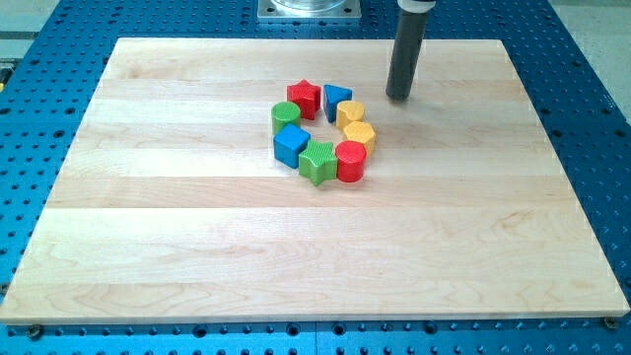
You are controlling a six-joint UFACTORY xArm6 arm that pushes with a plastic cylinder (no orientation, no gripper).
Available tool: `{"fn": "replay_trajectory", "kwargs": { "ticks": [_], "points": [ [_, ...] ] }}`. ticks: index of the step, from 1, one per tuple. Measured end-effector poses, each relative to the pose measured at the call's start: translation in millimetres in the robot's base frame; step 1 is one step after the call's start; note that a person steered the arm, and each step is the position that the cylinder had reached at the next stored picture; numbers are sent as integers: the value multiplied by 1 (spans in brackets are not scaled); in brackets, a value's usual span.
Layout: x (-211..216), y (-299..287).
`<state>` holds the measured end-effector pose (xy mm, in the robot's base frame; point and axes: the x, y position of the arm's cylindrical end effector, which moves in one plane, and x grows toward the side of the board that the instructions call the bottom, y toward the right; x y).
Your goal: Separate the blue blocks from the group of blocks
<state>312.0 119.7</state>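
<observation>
Several blocks form a tight ring near the board's middle. A blue triangular block (pixel 336 100) sits at the ring's top, between a red star (pixel 304 98) and a yellow block (pixel 350 112). A blue cube (pixel 291 145) sits at the ring's lower left, between a green cylinder (pixel 286 116) and a green star (pixel 318 162). A yellow hexagon (pixel 359 134) and a red cylinder (pixel 351 161) close the ring's right side. My tip (pixel 398 97) rests on the board to the right of the ring's top, apart from the blue triangle and touching no block.
The wooden board (pixel 197 247) lies on a blue perforated table (pixel 592 99). The arm's metal base (pixel 310 9) shows at the view's top centre.
</observation>
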Motion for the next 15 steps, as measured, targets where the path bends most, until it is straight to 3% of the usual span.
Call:
{"fn": "replay_trajectory", "kwargs": {
  "ticks": [8,11,15],
  "points": [
    [0,-2],
    [27,-38],
    [-13,-12]
  ]
}}
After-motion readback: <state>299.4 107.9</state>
